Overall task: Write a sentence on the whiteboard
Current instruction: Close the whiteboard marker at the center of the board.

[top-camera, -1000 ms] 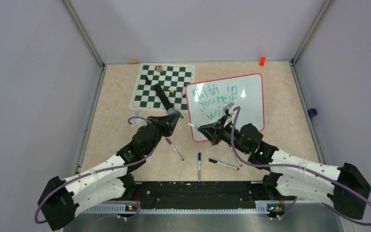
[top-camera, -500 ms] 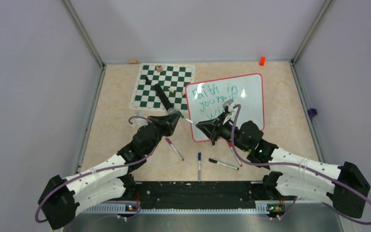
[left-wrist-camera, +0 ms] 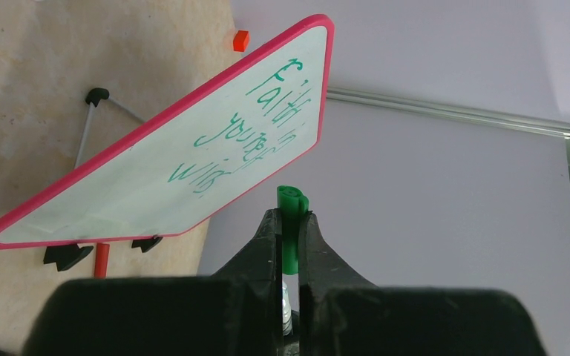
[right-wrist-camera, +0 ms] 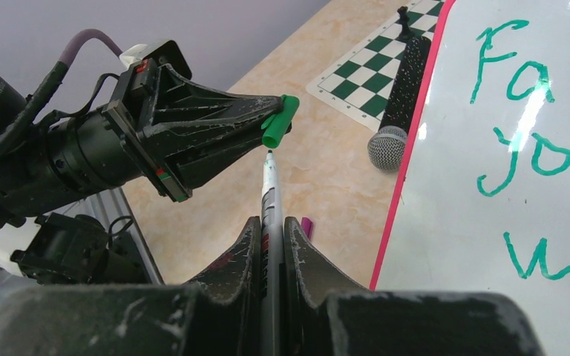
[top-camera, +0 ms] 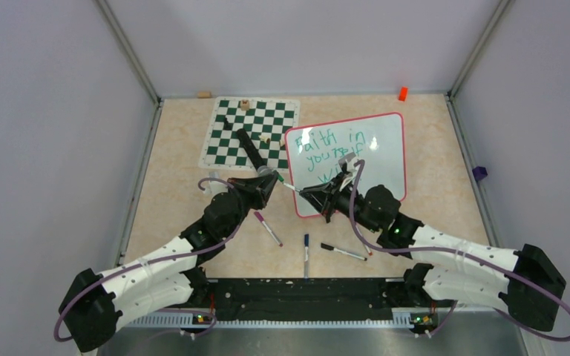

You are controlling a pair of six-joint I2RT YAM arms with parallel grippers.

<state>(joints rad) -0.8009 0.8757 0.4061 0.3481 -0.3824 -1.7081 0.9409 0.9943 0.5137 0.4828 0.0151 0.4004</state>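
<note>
The whiteboard (top-camera: 383,159) (left-wrist-camera: 141,185) (right-wrist-camera: 482,208) stands tilted right of centre, framed in red-pink. Its sentence (top-camera: 332,151) (left-wrist-camera: 246,135) (right-wrist-camera: 542,144) is teal-green handwriting in three lines. My left gripper (top-camera: 272,178) (left-wrist-camera: 291,216) is shut on a green marker cap (left-wrist-camera: 292,200) (right-wrist-camera: 280,121). My right gripper (top-camera: 303,193) (right-wrist-camera: 271,222) is shut on a white-barrelled marker (right-wrist-camera: 269,194) (top-camera: 291,187). The marker's tip points at the cap's mouth and sits just short of it, in front of the board's left edge.
A green-and-white chess mat (top-camera: 223,145) lies behind the left gripper with a black microphone (top-camera: 248,148) (right-wrist-camera: 405,81) across it. Loose markers (top-camera: 267,228) (top-camera: 306,254) (top-camera: 344,252) lie near the front. An orange block (top-camera: 402,93) sits at the back wall, a purple thing (top-camera: 479,173) at the right wall.
My right gripper has moved the marker only slightly, bringing its tip a little closer to the green cap. The left gripper has stayed put.
</note>
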